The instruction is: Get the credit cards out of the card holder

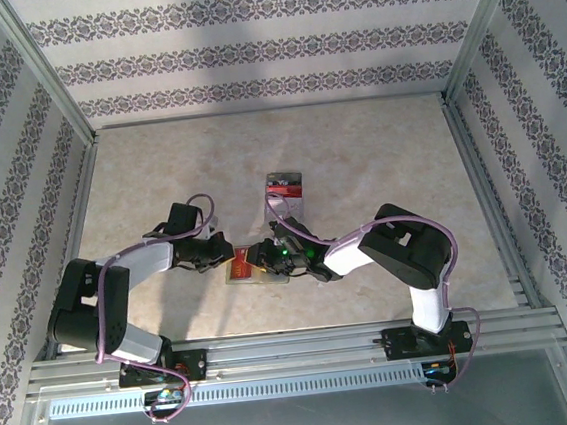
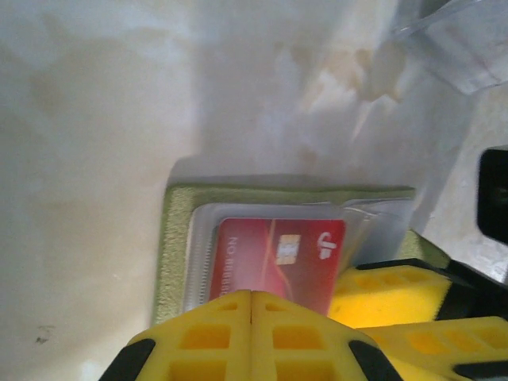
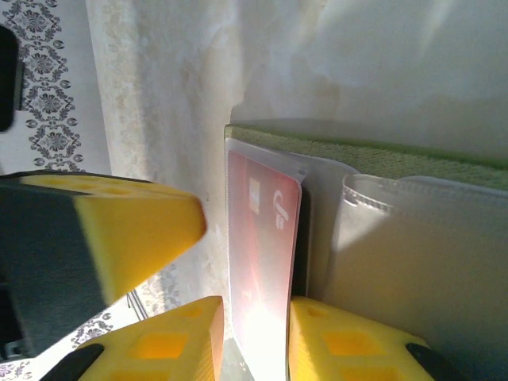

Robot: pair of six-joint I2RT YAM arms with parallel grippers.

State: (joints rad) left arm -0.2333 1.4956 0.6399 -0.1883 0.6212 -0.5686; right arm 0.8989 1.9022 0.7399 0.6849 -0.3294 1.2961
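credit card (image 3: 263,230) between fingers of right tool (image 3: 255,309); left tool (image 2: 252,300) closed

Credit card (image 2: 274,258) sits in card holder (image 2: 171,238), tray (image 1: 285,208) behind.

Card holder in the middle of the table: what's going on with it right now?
Both arms are working on the card holder, which lies open on the table. A red credit card sits inside its translucent pocket, not yet out. The right end effector has a finger on each side of the card and pocket edge; whether it grips is unclear. The left end effector is shut, its tip over the card's near edge.
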